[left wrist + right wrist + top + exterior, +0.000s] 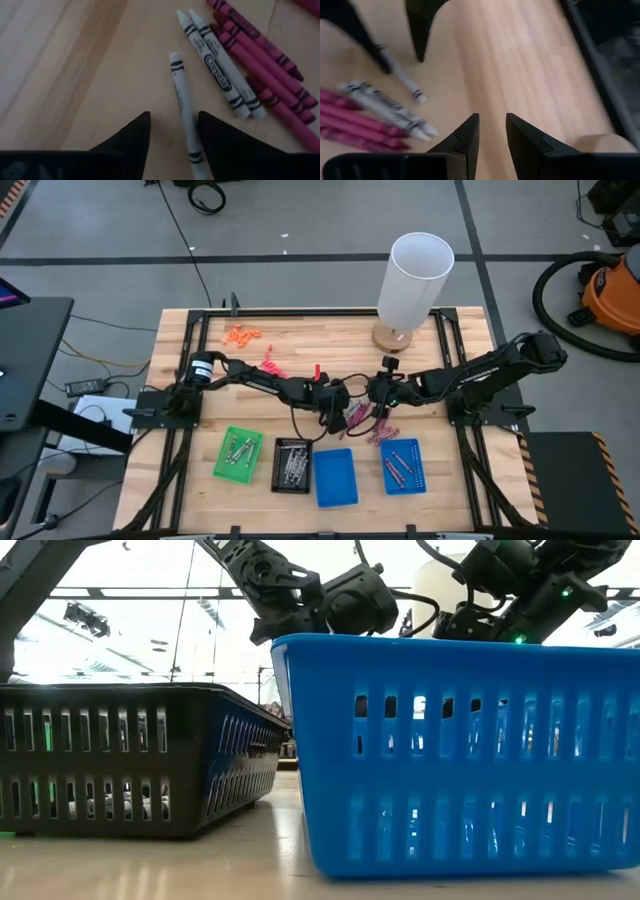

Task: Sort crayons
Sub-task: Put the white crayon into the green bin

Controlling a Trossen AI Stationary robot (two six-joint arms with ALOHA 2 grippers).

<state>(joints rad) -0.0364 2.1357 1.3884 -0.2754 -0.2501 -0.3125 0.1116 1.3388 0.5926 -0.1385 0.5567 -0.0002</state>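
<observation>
- Down at mid-surface, the left pincer (172,137) has its two fingers spread on either side of one grey crayon (183,107) that lies flat on the wood; the fingers (131,137) are not pressed onto it.
- That crayon runs lengthwise through the gap, one end between the fingertips and the other end pointing toward the loose pile.
- Just beyond it lie two more grey crayons (216,75) side by side, touching each other, and next to them a bunch of magenta crayons (265,65), at least four, also flat on the wood.
- The right pincer (492,132) is near, facing the left one from the other side of the pile, with bare wood beneath it; its fingers stand partly apart and hold nothing.
- From above, the pile (362,420) sits between the two pincers, behind the trays.
- Four trays stand in a row at the front of the surface (300,330): one green tray (238,453), one black tray (291,465), and two blue trays (335,477).
- Crayons lie in the green tray, the black tray and the right-hand blue tray (403,465); their count is too small to tell.
- An orange heap (241,334) lies at the far left, well apart from the pile.
</observation>
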